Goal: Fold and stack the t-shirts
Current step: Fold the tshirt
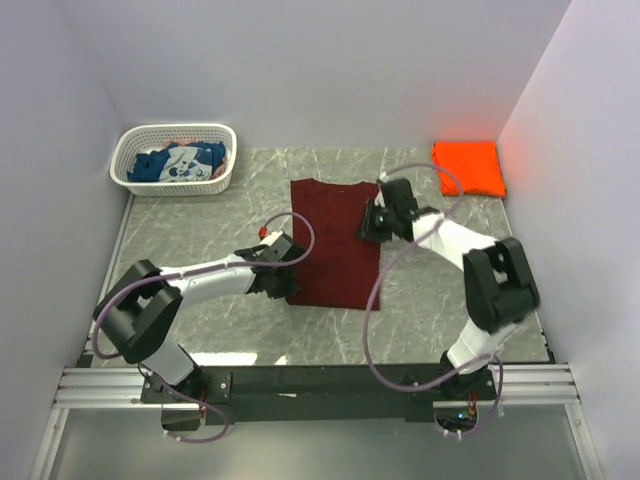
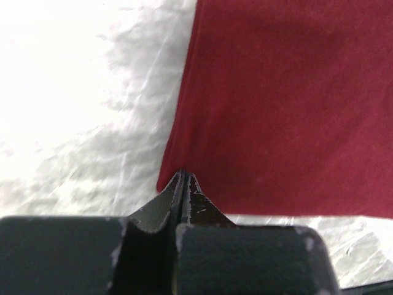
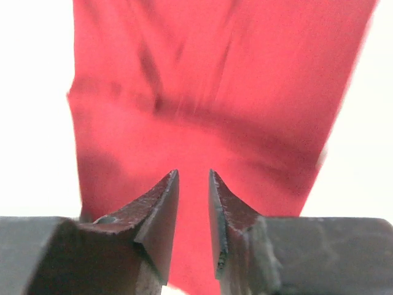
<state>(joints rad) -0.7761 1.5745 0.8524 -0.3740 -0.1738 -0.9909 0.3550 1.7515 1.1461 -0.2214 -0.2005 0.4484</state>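
plain dark maroon cloth t-shirt lies flat mid grey marble tabletop. left claw pressed together at its near-left corner. right claw slightly spread, gripping nothing, over its right edge.

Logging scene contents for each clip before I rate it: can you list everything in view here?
maroon t-shirt: one, dark maroon, lying flat as a rectangle mid-table
orange t-shirt: one, bright orange, folded, far right corner
blue t-shirt: one, blue with white print, bunched inside the basket
basket: one, white lattice, far left corner
table: one, grey marbled, under everything
left gripper: one, black, shut, tips at the maroon t-shirt's near left corner
right gripper: one, black, open, at the maroon t-shirt's right edge, far half
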